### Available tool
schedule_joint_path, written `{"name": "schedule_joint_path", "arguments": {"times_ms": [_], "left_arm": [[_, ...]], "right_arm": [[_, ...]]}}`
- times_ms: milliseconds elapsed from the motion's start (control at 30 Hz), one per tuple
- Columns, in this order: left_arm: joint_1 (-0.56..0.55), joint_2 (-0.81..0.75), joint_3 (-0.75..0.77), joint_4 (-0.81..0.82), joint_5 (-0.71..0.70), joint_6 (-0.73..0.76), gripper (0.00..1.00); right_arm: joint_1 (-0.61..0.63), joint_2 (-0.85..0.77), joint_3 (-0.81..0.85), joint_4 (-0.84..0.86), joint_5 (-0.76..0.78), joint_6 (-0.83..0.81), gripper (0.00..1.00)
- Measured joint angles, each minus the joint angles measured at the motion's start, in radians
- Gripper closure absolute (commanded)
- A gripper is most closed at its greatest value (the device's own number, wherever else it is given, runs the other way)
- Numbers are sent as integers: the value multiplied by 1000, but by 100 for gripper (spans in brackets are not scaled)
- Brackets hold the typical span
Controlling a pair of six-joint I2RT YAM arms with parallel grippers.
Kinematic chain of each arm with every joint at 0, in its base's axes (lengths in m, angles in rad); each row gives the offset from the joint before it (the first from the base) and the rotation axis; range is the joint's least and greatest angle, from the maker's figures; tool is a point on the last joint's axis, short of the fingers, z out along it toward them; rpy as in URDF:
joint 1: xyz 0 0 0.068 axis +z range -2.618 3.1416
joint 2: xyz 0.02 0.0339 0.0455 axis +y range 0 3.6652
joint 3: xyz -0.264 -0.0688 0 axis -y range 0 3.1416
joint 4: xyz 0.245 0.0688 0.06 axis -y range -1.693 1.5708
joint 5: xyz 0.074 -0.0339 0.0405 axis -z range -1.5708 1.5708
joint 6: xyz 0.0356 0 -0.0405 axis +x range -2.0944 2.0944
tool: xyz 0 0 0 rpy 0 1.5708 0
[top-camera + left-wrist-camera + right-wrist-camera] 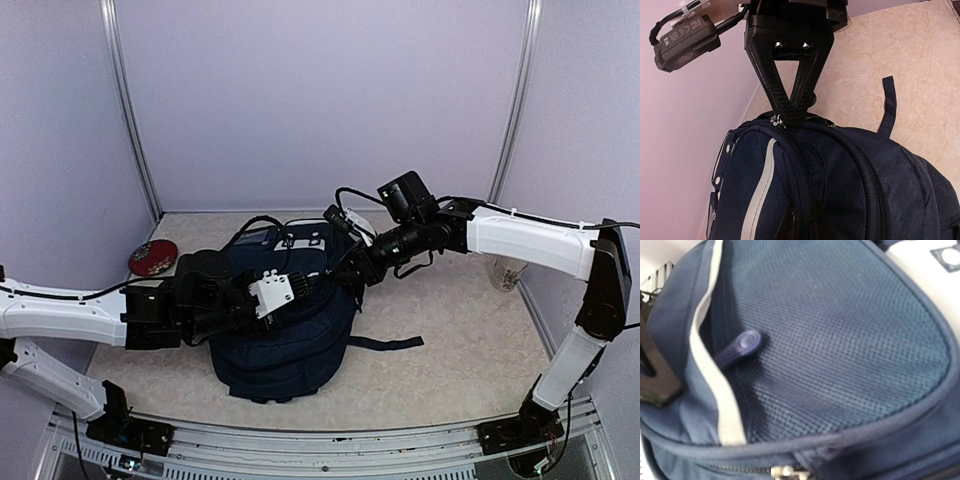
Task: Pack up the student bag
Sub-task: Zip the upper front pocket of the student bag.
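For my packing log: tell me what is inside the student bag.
Nothing inside shows. The student bag presents only navy outer fabric, a white stripe and a zip pull; its fabric covers the interior.

Middle of the tabletop [470, 340] taken up by the student bag [290, 345], lying flat, both arms meeting over its upper end. Little room there: right end effector [789, 117] with tips pinched together on the bag's top edge, left end effector [303, 284] just beside it. Open passage right of the bag, crossed only by a loose black strap [385, 343]. Near the right wall, a pale cup [508, 272]; at the left rear, a red plate [153, 258]. Closed in by wall panels [320, 100] on three sides.
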Motion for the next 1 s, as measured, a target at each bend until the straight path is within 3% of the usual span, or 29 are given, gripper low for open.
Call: {"name": "schedule_joint_path", "arguments": {"times_ms": [200, 333, 667, 1000], "left_arm": [[0, -3, -11, 8, -28, 1, 100], [-6, -9, -17, 11, -24, 8, 100], [-55, -14, -23, -10, 58, 32, 100], [-64, -13, -6, -31, -3, 41, 100]], "right_arm": [[-6, 99, 163, -160, -22, -22, 100], [-33, 125, 195, -232, -128, -80, 100], [-60, 28, 5, -216, -278, -274, 100], [-71, 140, 156, -296, -256, -192, 100]]}}
